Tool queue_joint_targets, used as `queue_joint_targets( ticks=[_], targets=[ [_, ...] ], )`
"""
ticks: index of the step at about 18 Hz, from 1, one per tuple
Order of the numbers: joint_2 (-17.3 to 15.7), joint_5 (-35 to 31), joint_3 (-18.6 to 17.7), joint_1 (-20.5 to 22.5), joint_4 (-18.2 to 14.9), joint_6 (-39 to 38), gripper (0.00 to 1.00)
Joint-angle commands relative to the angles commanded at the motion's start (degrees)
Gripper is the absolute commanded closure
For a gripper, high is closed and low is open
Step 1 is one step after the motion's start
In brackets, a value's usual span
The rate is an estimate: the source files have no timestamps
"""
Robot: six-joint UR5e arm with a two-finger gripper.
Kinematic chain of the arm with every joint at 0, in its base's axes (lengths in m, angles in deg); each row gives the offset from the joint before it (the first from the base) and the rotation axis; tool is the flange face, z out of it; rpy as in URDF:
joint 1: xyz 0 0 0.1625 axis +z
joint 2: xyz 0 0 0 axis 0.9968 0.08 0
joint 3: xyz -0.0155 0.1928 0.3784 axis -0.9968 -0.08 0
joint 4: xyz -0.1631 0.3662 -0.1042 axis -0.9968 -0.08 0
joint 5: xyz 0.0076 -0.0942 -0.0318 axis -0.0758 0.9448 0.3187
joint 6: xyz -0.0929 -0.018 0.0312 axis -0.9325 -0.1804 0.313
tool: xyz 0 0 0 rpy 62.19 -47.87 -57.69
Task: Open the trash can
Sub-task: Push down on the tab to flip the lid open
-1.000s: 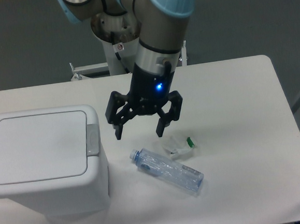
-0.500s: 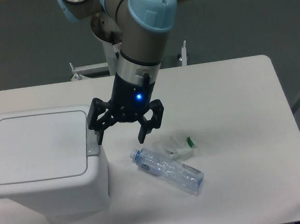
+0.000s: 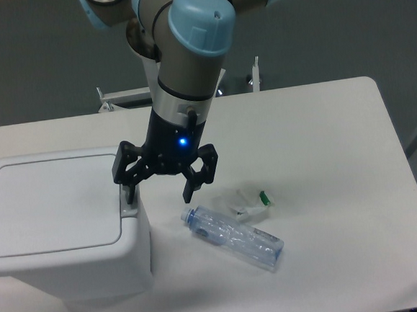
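Observation:
The trash can point(image 3: 55, 226) is a large white boxy bin at the left of the table, its flat lid shut. Its small grey push tab point(image 3: 128, 205) sits on the lid's right edge. My gripper point(image 3: 159, 192) is open and empty, pointing down over the bin's right side. Its left fingertip point(image 3: 129, 193) is right above the tab; I cannot tell whether it touches. Its right fingertip point(image 3: 188, 194) hangs over the table beside the bin.
A clear plastic bottle point(image 3: 233, 236) lies on the table right of the bin. A crumpled clear wrapper with a green bit point(image 3: 252, 202) lies just behind it. The table's right edge is far off.
My gripper has moved left, from above the bottle and wrapper to the bin's right edge, and a little lower. It stayed open. The lid has not moved.

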Motion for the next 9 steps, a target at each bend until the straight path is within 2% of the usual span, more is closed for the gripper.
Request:
queue_joint_targets(
  ticks=[9],
  targets=[
    [-0.2, -0.3, -1.1, 0.0, 0.8, -0.1, 0.00]
  ],
)
